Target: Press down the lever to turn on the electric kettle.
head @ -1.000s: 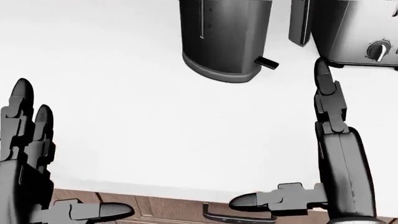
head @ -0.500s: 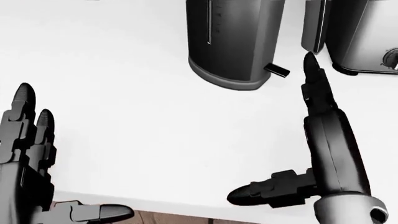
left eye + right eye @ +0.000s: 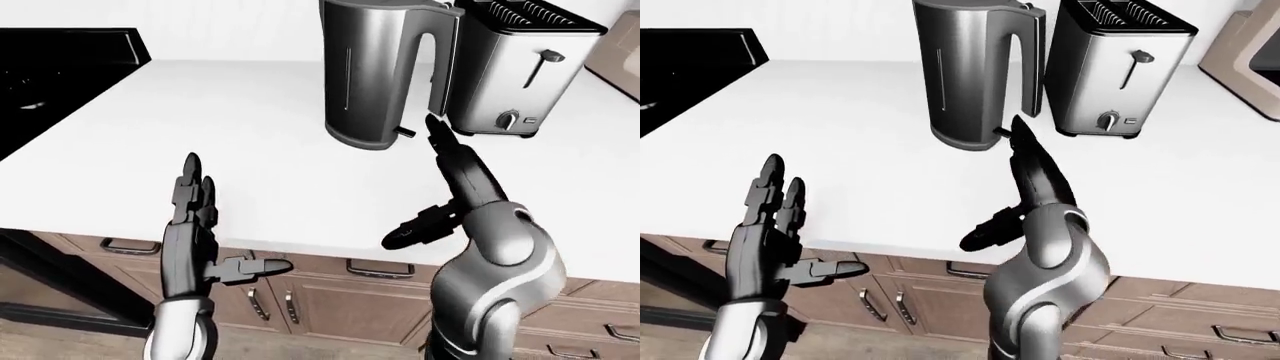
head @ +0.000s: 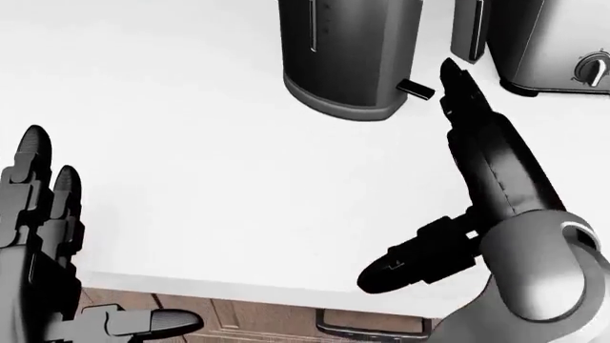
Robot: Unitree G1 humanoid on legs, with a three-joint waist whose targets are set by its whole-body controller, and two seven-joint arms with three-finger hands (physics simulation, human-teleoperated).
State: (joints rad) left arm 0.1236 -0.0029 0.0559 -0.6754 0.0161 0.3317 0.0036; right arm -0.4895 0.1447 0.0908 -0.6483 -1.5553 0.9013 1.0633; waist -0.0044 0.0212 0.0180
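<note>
The steel electric kettle (image 3: 372, 75) stands upright on the white counter (image 3: 200, 120), in the upper middle of the left-eye view. Its small black lever (image 4: 414, 89) sticks out to the right at the base. My right hand (image 4: 477, 157) is open, with straight fingers pointing up at the kettle. Its fingertips (image 4: 448, 71) are just right of the lever and slightly above it; I cannot tell whether they touch. The thumb (image 4: 410, 261) sticks out to the left. My left hand (image 4: 43, 214) is open and empty at the lower left, over the counter's near edge.
A steel toaster (image 3: 515, 67) stands close to the right of the kettle. A black stove (image 3: 60, 67) lies at the left. A beige appliance (image 3: 1250, 60) is at the far right. Wooden drawers (image 3: 330, 292) with handles lie below the counter edge.
My right hand has reached up and left, from near the toaster to beside the kettle's lever. The view has shifted slightly. My left hand has barely moved.
</note>
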